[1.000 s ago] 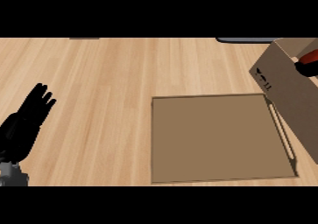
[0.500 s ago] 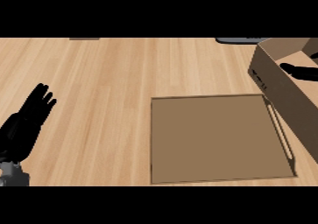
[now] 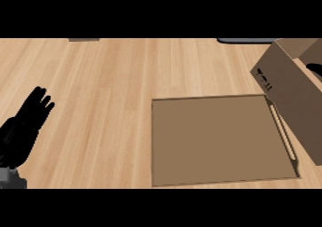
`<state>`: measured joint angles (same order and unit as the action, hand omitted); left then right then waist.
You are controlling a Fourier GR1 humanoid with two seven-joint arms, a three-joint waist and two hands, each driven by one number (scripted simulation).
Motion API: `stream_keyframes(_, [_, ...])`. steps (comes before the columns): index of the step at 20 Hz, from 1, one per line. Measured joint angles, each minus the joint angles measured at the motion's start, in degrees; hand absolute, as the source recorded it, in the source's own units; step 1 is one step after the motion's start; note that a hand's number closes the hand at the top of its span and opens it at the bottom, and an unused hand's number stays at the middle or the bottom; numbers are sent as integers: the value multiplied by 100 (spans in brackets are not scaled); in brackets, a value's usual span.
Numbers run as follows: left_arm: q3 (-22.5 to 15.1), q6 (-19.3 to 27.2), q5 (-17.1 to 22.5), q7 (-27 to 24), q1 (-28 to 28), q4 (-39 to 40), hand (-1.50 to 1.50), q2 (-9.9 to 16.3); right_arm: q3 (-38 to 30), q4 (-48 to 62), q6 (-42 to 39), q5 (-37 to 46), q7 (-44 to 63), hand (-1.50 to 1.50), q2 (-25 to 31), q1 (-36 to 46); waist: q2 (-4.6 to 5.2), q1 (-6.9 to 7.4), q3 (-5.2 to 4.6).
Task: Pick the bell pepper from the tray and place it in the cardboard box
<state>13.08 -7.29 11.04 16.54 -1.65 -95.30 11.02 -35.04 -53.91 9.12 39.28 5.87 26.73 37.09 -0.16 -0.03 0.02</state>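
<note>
No bell pepper shows anywhere on the counter or on the tray; whether it lies inside the box cannot be told, since the inside is in shadow. The tall brown cardboard box (image 3: 297, 102) stands at the right edge of the view, its top open, with small black print marks on the side facing left. Over its opening, at the far right edge, a small part of the black right hand (image 3: 318, 70) shows; so little of it is visible that I cannot tell whether it is released, clenched or grasping something. Just beside the box, touching or nearly touching its lower wall, lies the flat square brown tray (image 3: 219, 137) with a low rim, its surface bare. It rests on the light wooden plank counter (image 3: 111, 80). Well apart from the tray, at the lower left, the black left hand (image 3: 22, 126) rests released, fingers straight and pointing up, holding nothing
</note>
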Motion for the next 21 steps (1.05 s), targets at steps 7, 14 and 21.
stream_keyframes(7, [24, -13, 19, -12, 37, -17, 0, -17, -695, -450, -123, -1023, -83, -150, 235, -387, 4, -17, -1])
stream_keyframes(14, [46, -3, 15, 2, 63, -58, 0, -32, -1318, -902, -1031, -2091, -314, -150, 751, -1282, 2, -39, -2])
stream_keyframes(21, [72, 0, 50, 170, -77, -57, 0, 13, -1562, -591, -1574, -2736, -787, -150, 1314, -1830, 12, -11, 0])
